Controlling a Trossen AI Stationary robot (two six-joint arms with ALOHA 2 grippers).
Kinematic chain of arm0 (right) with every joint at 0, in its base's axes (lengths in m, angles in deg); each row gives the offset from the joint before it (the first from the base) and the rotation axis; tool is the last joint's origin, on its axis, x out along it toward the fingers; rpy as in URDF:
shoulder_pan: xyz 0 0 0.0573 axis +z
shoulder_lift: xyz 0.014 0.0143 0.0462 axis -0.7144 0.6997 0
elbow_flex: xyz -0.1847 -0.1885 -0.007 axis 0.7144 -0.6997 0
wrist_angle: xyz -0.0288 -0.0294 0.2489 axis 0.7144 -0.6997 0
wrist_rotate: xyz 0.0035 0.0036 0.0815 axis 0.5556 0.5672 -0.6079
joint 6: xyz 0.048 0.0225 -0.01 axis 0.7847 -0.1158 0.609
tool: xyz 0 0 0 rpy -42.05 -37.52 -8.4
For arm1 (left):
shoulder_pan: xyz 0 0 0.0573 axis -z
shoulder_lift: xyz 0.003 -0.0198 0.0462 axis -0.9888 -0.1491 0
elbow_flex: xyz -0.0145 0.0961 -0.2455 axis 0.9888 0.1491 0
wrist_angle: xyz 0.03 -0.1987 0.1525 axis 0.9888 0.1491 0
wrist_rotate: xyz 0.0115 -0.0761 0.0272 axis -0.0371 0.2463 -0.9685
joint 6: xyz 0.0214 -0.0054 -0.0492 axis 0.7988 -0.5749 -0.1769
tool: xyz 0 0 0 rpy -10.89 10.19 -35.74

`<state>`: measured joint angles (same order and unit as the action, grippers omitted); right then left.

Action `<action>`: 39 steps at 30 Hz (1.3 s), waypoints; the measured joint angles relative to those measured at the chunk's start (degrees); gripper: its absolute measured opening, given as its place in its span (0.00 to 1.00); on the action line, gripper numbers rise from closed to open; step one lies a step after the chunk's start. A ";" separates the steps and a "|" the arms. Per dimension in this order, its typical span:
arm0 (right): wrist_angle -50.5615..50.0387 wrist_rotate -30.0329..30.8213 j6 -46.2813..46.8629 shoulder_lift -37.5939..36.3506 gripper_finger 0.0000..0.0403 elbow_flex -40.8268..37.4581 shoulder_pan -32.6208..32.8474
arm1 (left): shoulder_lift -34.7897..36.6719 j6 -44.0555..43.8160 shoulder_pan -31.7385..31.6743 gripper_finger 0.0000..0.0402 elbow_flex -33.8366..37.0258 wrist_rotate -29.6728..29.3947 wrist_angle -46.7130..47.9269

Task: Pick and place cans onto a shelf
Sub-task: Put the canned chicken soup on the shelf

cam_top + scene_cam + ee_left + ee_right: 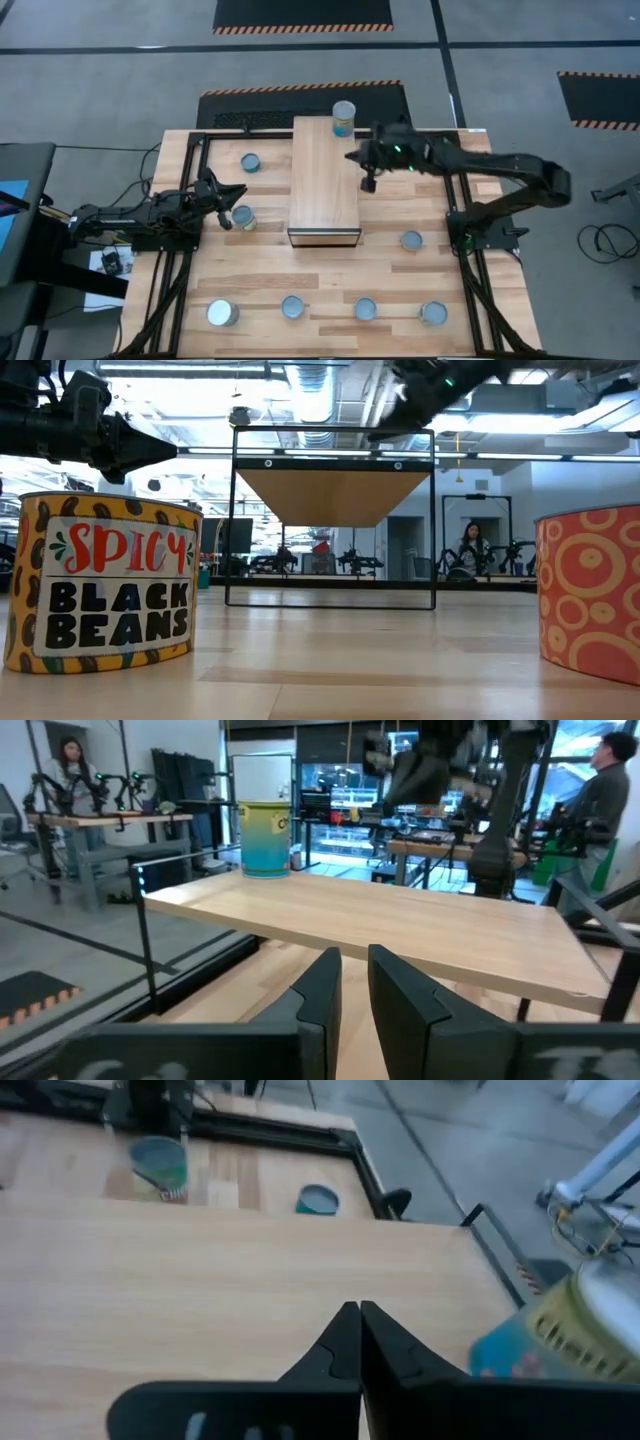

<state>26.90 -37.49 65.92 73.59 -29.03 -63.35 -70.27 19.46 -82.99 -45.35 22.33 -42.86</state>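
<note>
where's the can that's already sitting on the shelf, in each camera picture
High view: can on the shelf at the far end of the shelf.
Low view: not visible; only the shelf's underside shows.
Left wrist view: upright on the shelf's far corner.
Right wrist view: beside the shut right gripper, partly cropped.
Shared landmark: the shelf's light-wood top.

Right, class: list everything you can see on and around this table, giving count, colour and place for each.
table: one, planked light wood, under both arms
shelf: one, light wood, mid-table
can on the shelf: one, blue and yellow, upright at its far end
cans on the table: seven, silvery-blue tops; two left of the shelf, one right, four along the near edge
people: two, in the room behind
left gripper: dark, empty, left of the shelf beside a can
right gripper: dark, shut, empty, over the shelf's right side
</note>
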 joint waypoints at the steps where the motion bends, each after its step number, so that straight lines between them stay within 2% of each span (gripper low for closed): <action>1: 3.72 -0.07 0.63 -1.58 0.03 -3.62 0.20 | -0.01 -0.45 -0.01 0.11 0.00 0.22 -0.01; 6: 20.83 -3.13 2.15 -7.24 0.02 -18.28 -1.50 | -0.02 -1.03 -0.04 0.11 -0.01 0.20 -0.01; 10: 33.60 -10.36 2.71 -9.51 0.02 -26.15 -5.62 | -1.23 -1.35 -0.04 0.09 -1.52 -0.70 2.22; 14: 43.93 -21.94 5.22 -9.95 0.01 -30.32 -12.21 | -5.36 -1.63 -0.04 0.02 -3.92 -2.35 1.32; 18: 46.54 -29.43 7.35 -9.93 0.01 -30.87 -17.43 | -12.13 -3.37 -0.07 0.01 -5.96 -6.10 1.67; 26: 47.13 -30.12 7.39 -9.91 0.02 -30.88 -19.89 | -26.94 -8.21 -3.57 0.00 -14.50 -6.28 5.26; 33: 50.45 -31.09 6.34 -9.89 0.02 -34.41 -22.03 | -35.45 -11.12 -6.21 0.00 -28.30 -0.37 22.52; 39: 59.37 -33.88 7.53 -9.86 0.02 -39.28 -24.37 | -41.39 -16.45 -6.16 0.00 -37.18 1.80 36.67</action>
<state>86.27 -71.37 73.44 63.72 -68.32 -87.72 -111.66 3.01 -89.15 -82.54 24.13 -6.19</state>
